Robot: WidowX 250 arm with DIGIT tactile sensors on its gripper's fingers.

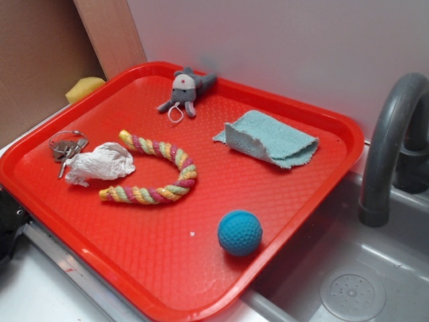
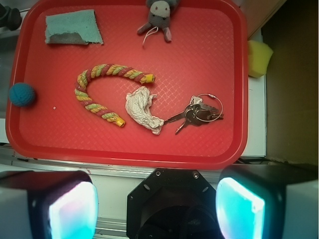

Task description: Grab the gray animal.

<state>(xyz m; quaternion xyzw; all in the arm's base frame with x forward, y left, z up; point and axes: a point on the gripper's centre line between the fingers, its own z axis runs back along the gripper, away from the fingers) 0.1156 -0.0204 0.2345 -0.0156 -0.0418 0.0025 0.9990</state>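
Nothing is grabbed yet; this looks like the very start, the approach not begun. In the wrist view the gripper (image 2: pixel 157 201) hangs well back from the red tray (image 2: pixel 234 74), outside its near rim, and its two glowing fingers (image 2: pixel 72 209) stand wide apart with nothing between them.

The gray animal (image 1: pixel 186 90) sits at the tray's far edge, right up against the rim by the white wall, well apart from the gripper with the whole tray between them. Taking the tray as the landmark: the striped rope toy (image 1: pixel 157 171) curls near its middle, the crumpled tissue (image 1: pixel 100 163) and the keys (image 1: pixel 67 147) lie towards its left side as the exterior camera sees it, the teal cloth (image 1: pixel 268 137) towards its right, and the blue ball (image 1: pixel 239 233) near its front right edge.

The animal's long axis seems to run from the far rim inward: body towards the rim, floppy ears and a white string loop trailing towards the tray's centre. Its arms spread out sideways.

I reckon the next move calls for a long reach across the tray, passing over the rope toy, then a descent onto the body with the fingers closing across that axis. The raised rim just behind the body leaves little room there.
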